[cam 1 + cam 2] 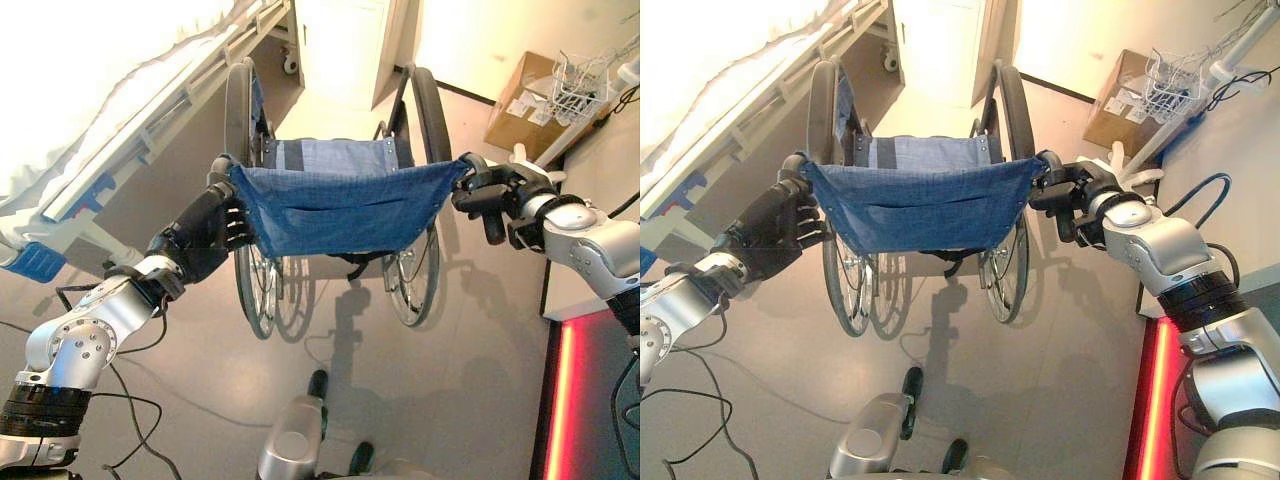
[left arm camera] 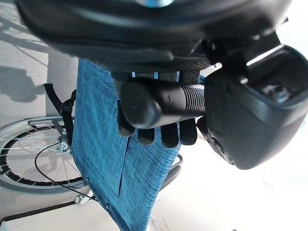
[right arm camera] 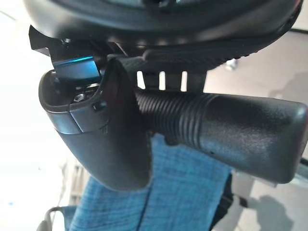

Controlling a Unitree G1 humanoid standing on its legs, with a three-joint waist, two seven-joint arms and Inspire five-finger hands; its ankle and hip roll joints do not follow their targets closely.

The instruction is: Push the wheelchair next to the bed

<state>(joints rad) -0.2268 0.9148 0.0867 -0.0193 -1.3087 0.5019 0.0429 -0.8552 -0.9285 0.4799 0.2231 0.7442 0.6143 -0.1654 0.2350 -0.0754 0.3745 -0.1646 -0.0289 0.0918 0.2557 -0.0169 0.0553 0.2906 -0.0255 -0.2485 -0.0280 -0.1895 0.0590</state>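
While my left hand (image 1: 205, 235) curls its fingers round the left push handle (image 2: 159, 101), my right hand (image 1: 490, 195) wraps the right push handle (image 3: 226, 127). Straight ahead at 12 o'clock stands the wheelchair (image 1: 340, 205), the bed (image 1: 120, 110) at 10 o'clock, just beside its wheel.

The left arm reaches forward from the lower left, and its dark left robot hand (image 1: 205, 235) has fingers (image 2: 159, 134) curled round the left push handle (image 2: 159, 101) of the wheelchair (image 1: 335, 205). The right arm comes in from the right, bent at the elbow, and the right robot hand (image 1: 1080, 195) wraps its fingers and thumb (image 3: 103, 134) round the right push handle (image 3: 231, 130). Both wrists sit at about the same height.
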